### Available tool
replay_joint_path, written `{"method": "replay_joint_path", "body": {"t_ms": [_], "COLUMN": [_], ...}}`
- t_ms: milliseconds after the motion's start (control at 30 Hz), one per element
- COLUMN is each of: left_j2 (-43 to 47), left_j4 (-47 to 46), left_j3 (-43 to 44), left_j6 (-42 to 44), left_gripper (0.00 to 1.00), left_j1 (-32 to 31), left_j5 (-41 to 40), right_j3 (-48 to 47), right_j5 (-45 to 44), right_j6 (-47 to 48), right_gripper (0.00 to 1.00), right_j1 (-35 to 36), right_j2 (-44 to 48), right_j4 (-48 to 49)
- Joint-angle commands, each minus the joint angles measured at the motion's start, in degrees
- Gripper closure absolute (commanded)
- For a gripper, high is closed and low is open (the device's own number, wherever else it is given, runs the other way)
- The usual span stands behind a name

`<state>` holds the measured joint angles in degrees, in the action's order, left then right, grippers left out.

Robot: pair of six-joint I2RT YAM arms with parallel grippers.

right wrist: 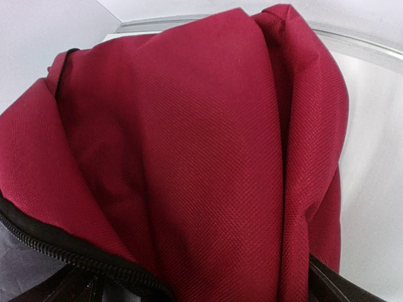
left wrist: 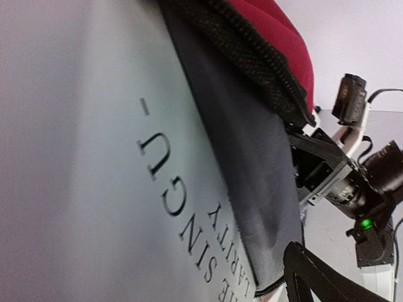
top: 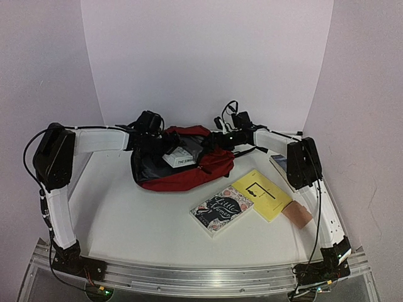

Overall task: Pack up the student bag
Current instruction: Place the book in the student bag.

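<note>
Left fingers sit at the left side of the student bag's mouth, and right fingers at its right edge. Both are dark clumps against dark cloth, and I cannot tell whether either pair is spread, pressed together or pinching fabric.

Under the bag a white worktop lies smooth and matte. A curved white backdrop rises behind the bag, and a pale metal rail runs along the worktop edge farthest from the bag, by the arm bases.

The bag lies slumped towards the far middle of the worktop with its mouth gaping. Its shell is dark red cloth with a fine, even weave, folded into soft rounded ridges. A black zip with coarse teeth borders the opening, and the lining inside is a smooth dark grey.

Nearer than the bag and to its right lies a flat yellow book. Just beside that is a dark book with a floral cover and pale script. A white book with black serif lettering rests in the bag's mouth, on the lining. Right of the bag, another book shows partly under the right arm. A small pinkish-tan piece touches the yellow book's corner farthest from the bag.
</note>
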<state>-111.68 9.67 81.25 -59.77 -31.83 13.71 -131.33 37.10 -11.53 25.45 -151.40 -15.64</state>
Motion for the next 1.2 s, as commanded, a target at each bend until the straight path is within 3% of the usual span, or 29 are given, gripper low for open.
{"method": "replay_joint_path", "body": {"t_ms": [0, 133, 400, 733, 933, 1033, 1167], "left_j2": [5.36, 5.67, 13.95, 26.44, 30.34, 31.94, 32.15], "left_j4": [19.19, 27.36, 26.35, 8.38, 3.54, 3.5, 3.77], "left_j3": [8.43, 11.66, 4.48, -11.61, -16.8, -17.85, -17.89], "left_j6": [2.38, 2.85, 3.07, 8.77, 11.14, 12.37, 14.28], "left_gripper": [0.0, 0.0, 0.0, 0.0, 0.0, 0.0, 0.0], "left_j1": [-1.2, -1.58, -1.76, -1.75, -1.72, -1.74, -1.8], "left_j5": [-13.81, -16.73, -18.17, -10.97, -7.63, -7.29, -4.95], "right_j3": [0.11, -1.37, -2.99, -12.0, -7.77, -2.7, 7.76], "right_j5": [-5.14, -5.69, -6.08, -7.63, -11.92, -7.91, 6.78], "right_j6": [1.55, 1.05, 1.85, 1.82, 3.3, 3.67, 7.11], "right_gripper": [0.02, 0.02, 0.02, 0.02, 0.02, 0.02, 0.02], "right_j1": [0.71, 0.7, 0.72, 1.23, -1.01, -3.49, -5.76], "right_j2": [1.16, 0.76, 1.22, -0.37, 6.27, 10.91, 19.04], "right_j4": [-3.84, -4.13, -4.48, -5.11, -5.35, -5.49, -6.77]}}
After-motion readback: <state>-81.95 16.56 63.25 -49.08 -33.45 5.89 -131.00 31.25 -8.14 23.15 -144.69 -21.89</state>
